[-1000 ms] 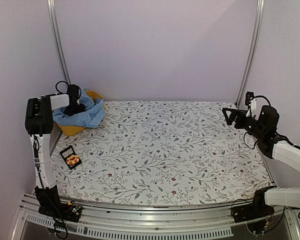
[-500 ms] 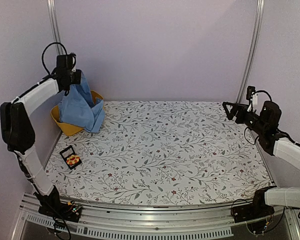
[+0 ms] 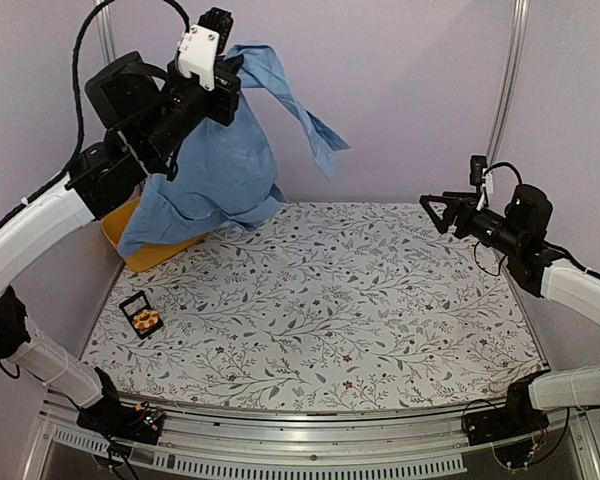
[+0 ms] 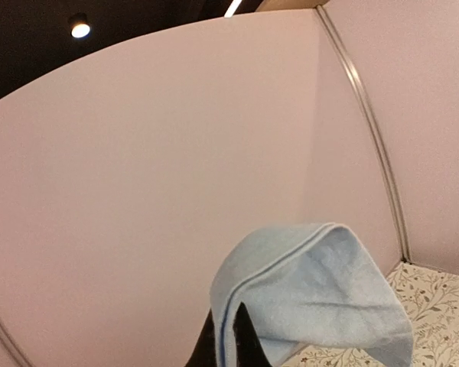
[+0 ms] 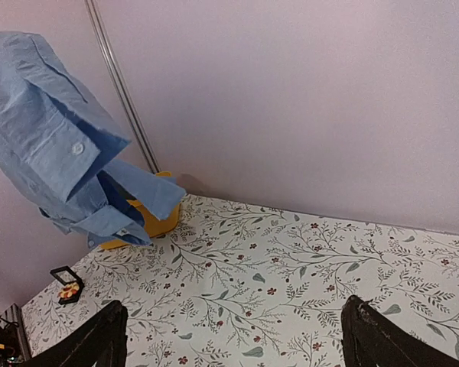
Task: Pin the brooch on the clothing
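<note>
The clothing (image 3: 215, 170), a light blue shirt, hangs high in the air over the table's back left, one sleeve flung out to the right. My left gripper (image 3: 228, 75) is shut on a fold of it near the top. The left wrist view shows the cloth (image 4: 321, 290) pinched between the dark fingers of that gripper (image 4: 228, 348). The brooch (image 3: 147, 321), small and orange-yellow, lies in an open black box at the left front. My right gripper (image 3: 435, 213) hovers open above the right side of the table, holding nothing. The right wrist view takes in the shirt (image 5: 46, 130) and brooch (image 5: 67, 291).
A yellow basin (image 3: 140, 250) stands at the back left corner, under the hanging shirt; it also shows in the right wrist view as the basin (image 5: 157, 222). The black box (image 3: 132, 303) sits near the left edge. Lilac walls close in the floral-patterned table (image 3: 360, 300).
My left gripper shut on the shirt in the basin and lifted it high up and to the right; the cloth now swings free. My right gripper drifted slightly left.
</note>
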Action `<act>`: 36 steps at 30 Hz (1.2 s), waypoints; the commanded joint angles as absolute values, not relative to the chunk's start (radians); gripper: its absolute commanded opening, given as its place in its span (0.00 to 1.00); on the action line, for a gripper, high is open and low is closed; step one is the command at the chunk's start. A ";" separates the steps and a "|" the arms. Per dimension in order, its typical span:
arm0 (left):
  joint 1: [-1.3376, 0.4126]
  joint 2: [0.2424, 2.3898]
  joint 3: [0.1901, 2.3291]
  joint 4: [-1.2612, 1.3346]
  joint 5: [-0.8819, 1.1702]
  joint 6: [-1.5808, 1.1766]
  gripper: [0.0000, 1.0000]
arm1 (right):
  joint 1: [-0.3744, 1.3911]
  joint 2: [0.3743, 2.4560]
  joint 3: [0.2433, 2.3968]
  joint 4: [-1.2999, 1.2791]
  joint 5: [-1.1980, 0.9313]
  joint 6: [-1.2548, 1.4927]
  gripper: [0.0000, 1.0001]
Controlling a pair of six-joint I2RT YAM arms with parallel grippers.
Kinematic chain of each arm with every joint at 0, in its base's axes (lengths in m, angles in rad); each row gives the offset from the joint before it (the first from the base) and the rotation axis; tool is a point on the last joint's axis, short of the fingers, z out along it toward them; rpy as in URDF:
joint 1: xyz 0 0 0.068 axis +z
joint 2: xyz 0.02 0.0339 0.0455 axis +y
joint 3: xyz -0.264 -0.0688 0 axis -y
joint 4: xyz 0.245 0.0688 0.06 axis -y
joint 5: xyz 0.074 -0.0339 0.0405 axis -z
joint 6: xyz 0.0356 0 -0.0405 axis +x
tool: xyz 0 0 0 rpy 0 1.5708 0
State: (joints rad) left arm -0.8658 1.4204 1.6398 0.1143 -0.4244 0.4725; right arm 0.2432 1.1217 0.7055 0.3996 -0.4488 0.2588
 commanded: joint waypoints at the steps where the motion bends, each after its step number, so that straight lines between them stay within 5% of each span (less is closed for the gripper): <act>1: -0.965 1.505 1.724 0.058 -0.345 0.496 0.00 | 0.265 1.141 0.777 0.352 -0.526 0.229 0.95; 8: -0.957 1.671 1.807 0.086 -0.246 0.427 0.00 | 0.268 1.161 0.795 0.286 -0.535 0.205 0.95; 16: -0.803 2.010 1.913 0.003 -0.045 0.053 0.00 | 0.268 1.195 0.863 0.029 -0.213 0.230 0.95; 23: -0.687 2.433 2.265 -0.139 -0.097 -0.104 0.00 | 0.268 1.249 0.939 -0.192 -0.058 0.250 0.94; 24: -0.668 2.472 2.302 -0.156 -0.100 -0.134 0.05 | 0.267 1.262 0.944 -0.221 -0.053 0.258 0.93; 27: -0.628 2.498 2.316 -0.165 -0.065 -0.163 0.71 | 0.273 1.304 0.928 -0.281 -0.078 0.279 0.89; 29: -0.626 2.443 2.246 -0.153 -0.047 -0.121 0.97 | 0.287 1.335 0.900 -0.295 -0.139 0.294 0.86; 36: -0.616 1.999 1.573 -0.035 -0.085 -0.136 1.00 | 0.508 1.529 0.872 -0.352 -0.126 0.343 0.84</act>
State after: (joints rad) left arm -0.5999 2.2795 1.8668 -0.1471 -0.0746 -0.0978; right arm 0.4030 1.4467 0.8814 -0.2741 -0.1291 0.3035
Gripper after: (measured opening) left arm 0.996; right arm 0.843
